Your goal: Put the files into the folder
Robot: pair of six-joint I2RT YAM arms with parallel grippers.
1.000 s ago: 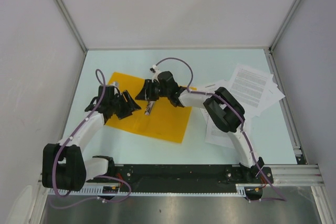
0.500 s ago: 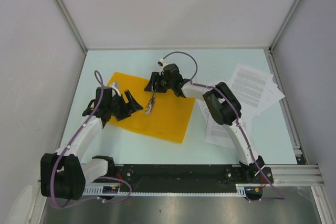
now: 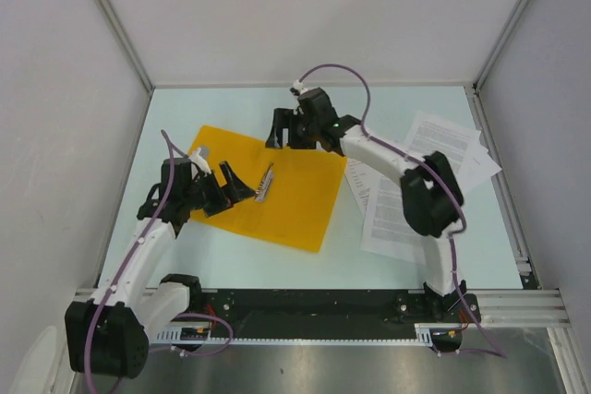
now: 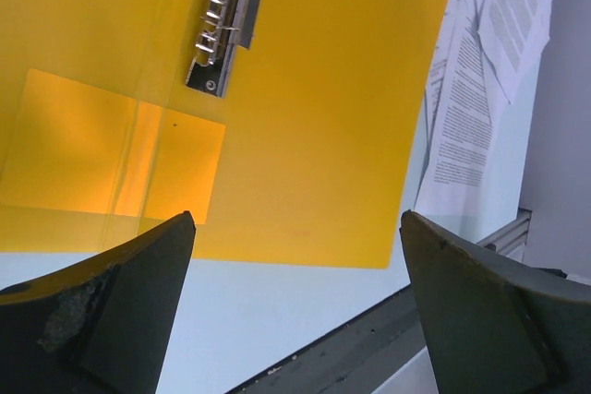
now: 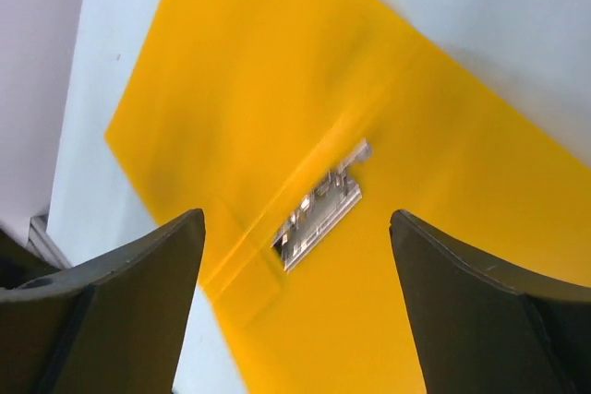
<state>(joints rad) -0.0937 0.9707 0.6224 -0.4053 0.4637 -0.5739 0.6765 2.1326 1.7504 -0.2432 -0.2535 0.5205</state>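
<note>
Orange-yellow plastic, thin and smooth, is making up the folder [image 3: 297, 208], which is lying opened flat on the pale blue-green counter [image 3: 231, 108], left of centre and turned at an angle. Its surface is showing a soft sheen. A shallow crease is running across it, and a small silvery metal clip [image 3: 265, 183] with toothed prongs is sitting along that crease near the middle. In the left wrist view a lighter, glossier rectangular patch is showing on the sheet beside the clip.

The files [image 3: 443, 154] are lying outside the folder, on the right part of the counter just beside the folder's right edge. They are white rectangular sheets printed with dense blocks of black text, fanned and overlapping one another, and the right arm is crossing above part of the pile.

The left tool [image 3: 238, 182] is hanging over the folder's left part with its dark, matte, wedge-shaped fingers [image 4: 138, 302] spread wide and nothing between them. The right tool [image 3: 287, 138] is hovering over the folder's far edge, likewise released, with its broad black fingers [image 5: 129, 292] standing well apart and gripping nothing. Plain grey-white panels framed in metal rails are enclosing the counter on three sides.
</note>
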